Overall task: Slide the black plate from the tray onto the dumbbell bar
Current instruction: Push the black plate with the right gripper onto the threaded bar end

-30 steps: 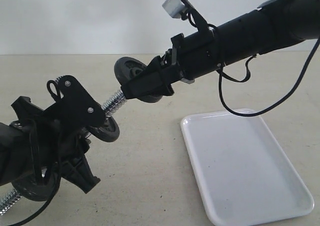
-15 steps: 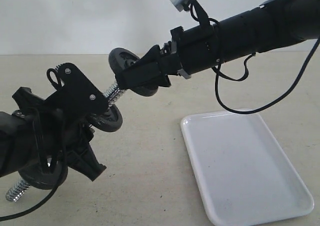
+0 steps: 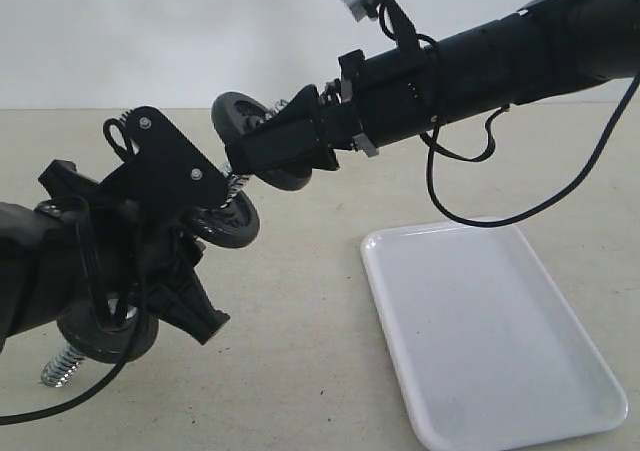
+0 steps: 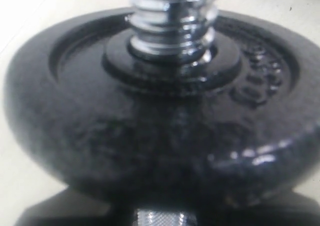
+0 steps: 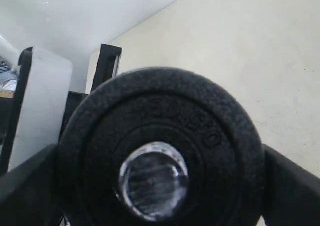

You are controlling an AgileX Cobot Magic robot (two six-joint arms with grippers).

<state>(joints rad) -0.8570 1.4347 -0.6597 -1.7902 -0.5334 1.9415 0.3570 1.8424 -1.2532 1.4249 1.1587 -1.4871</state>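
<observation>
The dumbbell bar hangs tilted over the table, with my left gripper shut on its middle. Two black discs sit on it, one to each side of that grip. In the left wrist view one disc fills the frame around the threaded rod; the jaws are hidden in the dark below it. My right gripper is shut on the black plate at the bar's upper end. The right wrist view shows the plate edge-held between two fingers, with the chrome bar end inside its hole.
The white tray lies on the beige table at the right with nothing on it. A black cable loops down from the right arm above the tray's far edge. A white wall stands behind the table.
The left arm has lifted the bar up and to the right. The right gripper has barely moved, and less thread shows between plate and upper disc.
</observation>
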